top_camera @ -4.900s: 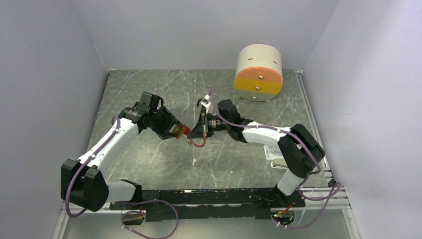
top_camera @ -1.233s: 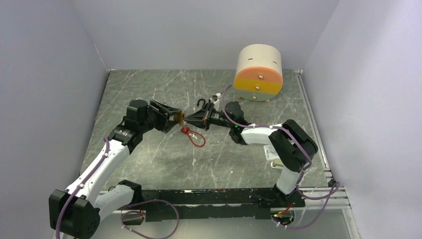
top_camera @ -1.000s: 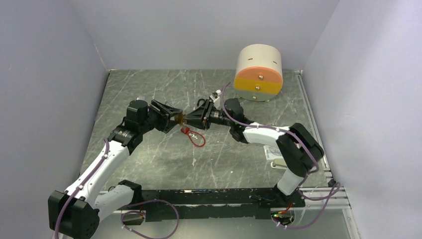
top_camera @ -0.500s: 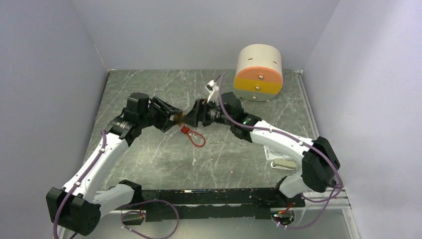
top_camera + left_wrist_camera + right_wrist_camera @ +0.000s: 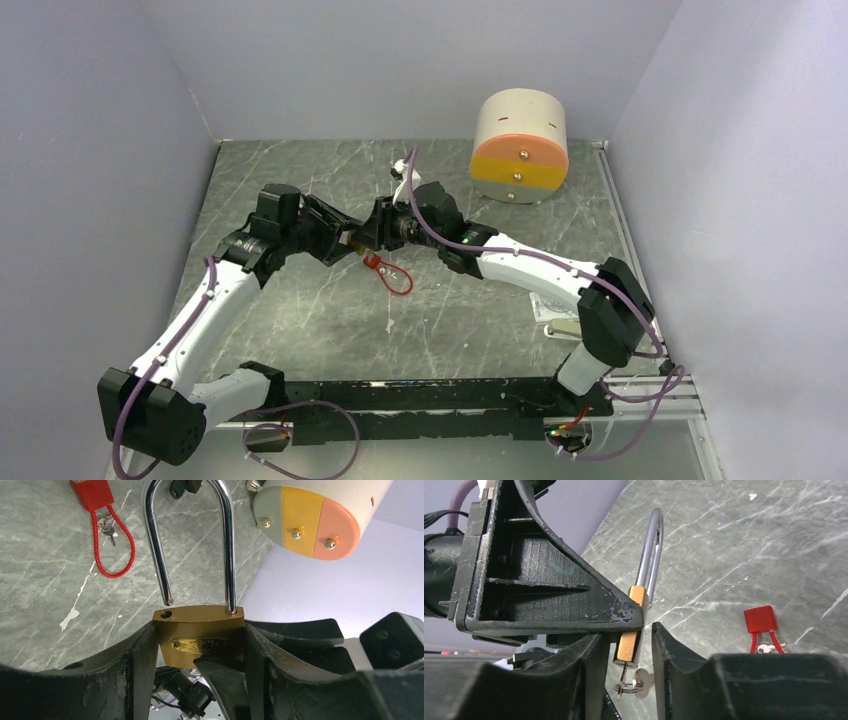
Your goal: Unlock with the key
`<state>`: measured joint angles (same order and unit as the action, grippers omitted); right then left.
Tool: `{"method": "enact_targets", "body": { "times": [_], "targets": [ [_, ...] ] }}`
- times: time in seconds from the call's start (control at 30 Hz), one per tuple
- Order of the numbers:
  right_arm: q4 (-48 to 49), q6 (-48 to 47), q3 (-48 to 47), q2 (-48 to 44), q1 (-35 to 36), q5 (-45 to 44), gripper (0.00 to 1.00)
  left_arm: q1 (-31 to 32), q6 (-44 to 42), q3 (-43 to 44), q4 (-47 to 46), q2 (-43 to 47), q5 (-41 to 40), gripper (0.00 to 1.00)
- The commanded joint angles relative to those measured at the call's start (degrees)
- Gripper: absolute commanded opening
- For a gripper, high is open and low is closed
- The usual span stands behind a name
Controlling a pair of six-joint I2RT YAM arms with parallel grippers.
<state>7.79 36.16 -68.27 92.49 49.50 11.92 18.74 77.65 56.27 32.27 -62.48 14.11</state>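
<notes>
Right now your left gripper (image 5: 198, 636) is clamped on the brass padlock (image 5: 200, 625). One finger presses each narrow side of the body, and the shackle (image 5: 227, 545) points straight out beyond the fingertips. You can see the lock is open: one shackle leg sits in the body, while the other leg's tip hangs free just above its hole.

Your right gripper (image 5: 630, 636) meets the left one head-on, its fingers (image 5: 666, 650) straddling the lower end of the padlock body. The key (image 5: 642, 679) sticks out of the lock's underside into the gap between those fingers, with a small ring (image 5: 626, 689) hanging off it. You can tell from the right wrist view that the finger pads do not grip the key, but you cannot tell whether they are closing on it.

Beyond the left fingertips and off to their left, a red tag (image 5: 92, 492) lies flat on the marble-patterned table (image 5: 300, 330). A red cord loop (image 5: 112, 550) and small keys (image 5: 106, 527) are attached to it. Beyond the same fingertips to the right sits the round drawer unit (image 5: 310, 515), its grey, yellow and orange fronts facing the gripper, well apart from the lock. Your left gripper holds the padlock clear of the table.
</notes>
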Motion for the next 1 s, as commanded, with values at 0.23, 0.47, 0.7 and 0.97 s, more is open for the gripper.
{"method": "enact_targets", "body": {
  "times": [0.23,0.47,0.7,0.97],
  "targets": [
    [8.13,3.47,0.69,-2.64,-0.36,2.98,0.0,-1.61,-1.28,3.3,-2.16,3.64,3.62,0.66],
    [27.13,16.08,10.81,-7.96,-7.52,18.5,0.0,-3.33,-5.26,-0.97,-5.69,7.98,7.88,0.94],
    [40.98,31.16,14.62,-11.19,-11.74,25.79,0.0,-3.93,-8.11,-7.48,-18.51,12.77,12.34,0.86],
    [49.83,43.58,16.22,-13.69,-12.29,30.8,0.0,-4.11,-8.21,-5.84,-29.95,7.86,15.6,0.58]
  ]
}}
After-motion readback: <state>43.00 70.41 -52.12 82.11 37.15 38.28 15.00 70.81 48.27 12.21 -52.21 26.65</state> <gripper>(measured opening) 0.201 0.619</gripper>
